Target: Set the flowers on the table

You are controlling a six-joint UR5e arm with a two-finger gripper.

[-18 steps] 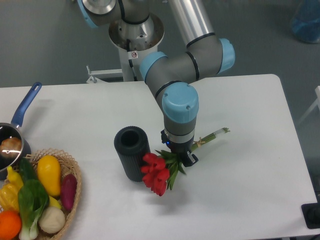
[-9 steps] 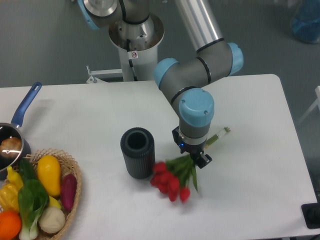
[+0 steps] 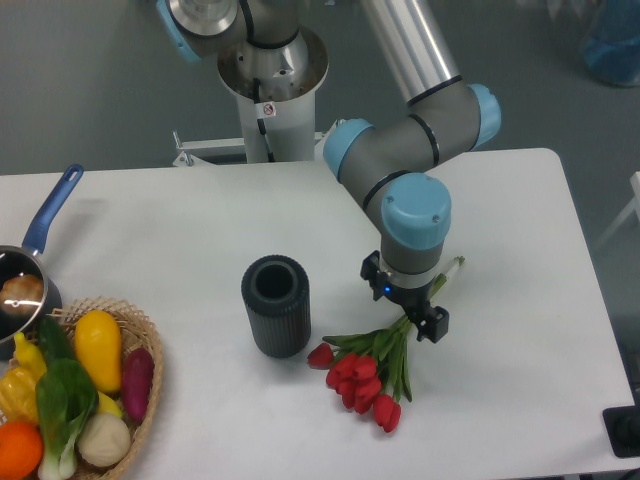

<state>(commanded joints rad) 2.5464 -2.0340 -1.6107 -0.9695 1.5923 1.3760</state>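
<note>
Red tulip heads of the flowers lie low on the white surface, just right of the dark vase. Black fingers sit over the stems; they do not grip them.

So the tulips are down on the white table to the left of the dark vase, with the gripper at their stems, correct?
Not quite. The fixed camera view shows the flowers lying on the table to the right of the dark vase, not the left. The gripper is at their stems, as you say.
</note>
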